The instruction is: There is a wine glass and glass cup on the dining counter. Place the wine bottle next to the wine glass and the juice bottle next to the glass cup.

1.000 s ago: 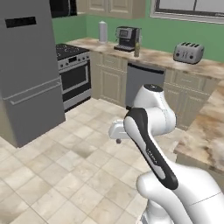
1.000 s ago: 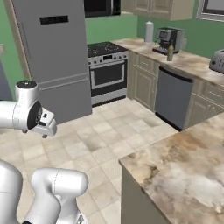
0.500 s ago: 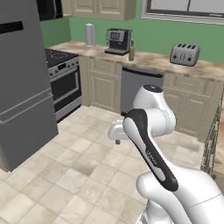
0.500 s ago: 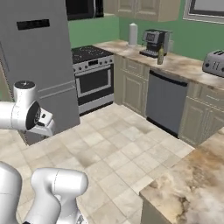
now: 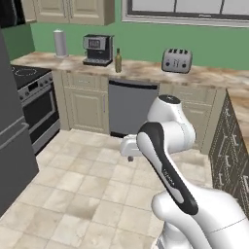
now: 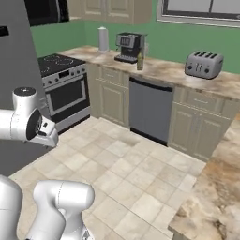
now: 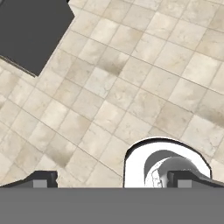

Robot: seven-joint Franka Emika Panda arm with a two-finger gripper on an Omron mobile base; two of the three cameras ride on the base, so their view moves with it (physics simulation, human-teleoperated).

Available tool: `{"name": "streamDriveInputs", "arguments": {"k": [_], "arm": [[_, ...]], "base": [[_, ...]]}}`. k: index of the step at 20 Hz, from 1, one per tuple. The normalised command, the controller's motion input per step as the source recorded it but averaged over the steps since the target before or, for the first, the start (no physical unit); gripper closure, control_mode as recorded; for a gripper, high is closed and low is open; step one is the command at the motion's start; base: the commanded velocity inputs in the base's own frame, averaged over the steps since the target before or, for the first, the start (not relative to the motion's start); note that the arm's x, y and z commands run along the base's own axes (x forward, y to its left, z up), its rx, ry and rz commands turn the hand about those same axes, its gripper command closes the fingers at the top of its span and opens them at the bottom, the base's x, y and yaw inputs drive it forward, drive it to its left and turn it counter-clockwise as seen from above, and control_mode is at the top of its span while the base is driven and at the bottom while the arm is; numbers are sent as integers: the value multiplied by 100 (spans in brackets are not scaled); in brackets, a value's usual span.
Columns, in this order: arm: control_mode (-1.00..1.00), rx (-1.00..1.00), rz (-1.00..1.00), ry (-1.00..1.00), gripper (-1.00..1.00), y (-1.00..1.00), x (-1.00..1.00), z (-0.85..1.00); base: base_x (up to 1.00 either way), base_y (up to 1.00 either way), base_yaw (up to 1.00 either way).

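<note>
Wine bottle (image 5: 117, 60) upright on far table (image 5: 146, 73) beside coffee machine (image 5: 97, 49), hand (image 7: 112, 178) released and empty over floor; fetch step, next needs driving closer.

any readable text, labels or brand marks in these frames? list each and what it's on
None readable.
The wine bottle by the coffee machine: too small to show any label.
Coffee machine front: dark panel, no legible marks.
Toaster: plain, no lettering.
Stove and dishwasher: no legible text.
</note>
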Motion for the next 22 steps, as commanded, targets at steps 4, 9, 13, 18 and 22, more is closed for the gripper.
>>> {"name": "streamDriveInputs", "arguments": {"k": [4,9,13,18,22], "arm": [[100,0,0,0,-100,0,0,0],[100,0,0,0,-100,0,0,0],[100,0,0,0,-100,0,0,0],[100,0,0,0,-100,0,0,0],[100,0,0,0,-100,0,0,0]], "base": [[83,30,-29],[86,28,-25],[90,27,-19],[93,26,-14],[92,26,-14]]}}
